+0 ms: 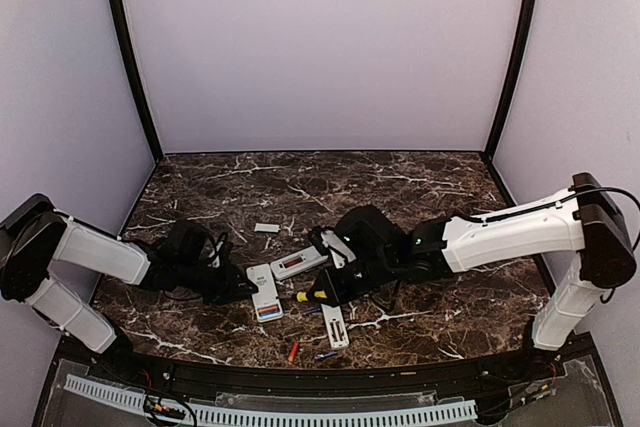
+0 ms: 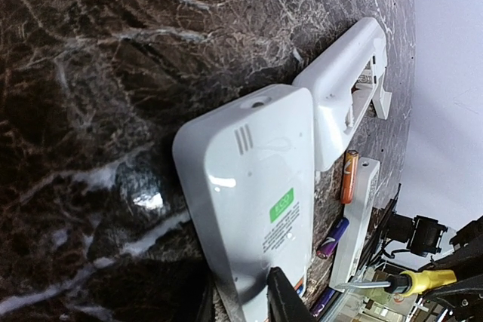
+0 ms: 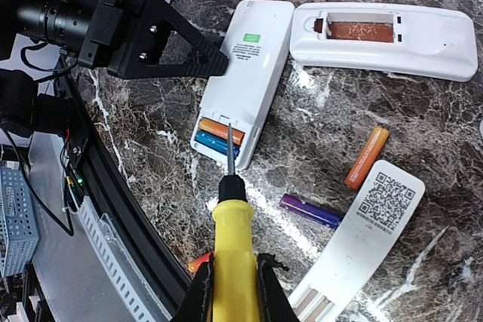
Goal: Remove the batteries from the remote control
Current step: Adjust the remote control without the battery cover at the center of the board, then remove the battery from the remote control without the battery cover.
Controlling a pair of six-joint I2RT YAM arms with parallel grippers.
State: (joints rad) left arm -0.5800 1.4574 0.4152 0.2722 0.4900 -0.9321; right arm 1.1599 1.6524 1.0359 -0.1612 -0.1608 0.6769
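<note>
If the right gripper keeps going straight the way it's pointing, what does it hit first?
The screwdriver in the right gripper leads. Its tip would likely meet the orange battery in the open compartment of the white remote, though its height above that is unclear.

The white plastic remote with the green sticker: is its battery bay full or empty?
Full. The uncovered bay of the white remote holds an orange battery and a blue battery, seen from the right wrist.

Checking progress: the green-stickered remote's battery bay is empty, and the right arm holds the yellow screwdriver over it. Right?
Not empty: the right wrist view shows an orange battery and a blue battery inside the bay of the green-stickered remote. The right fingers hold the yellow screwdriver over it.
</note>
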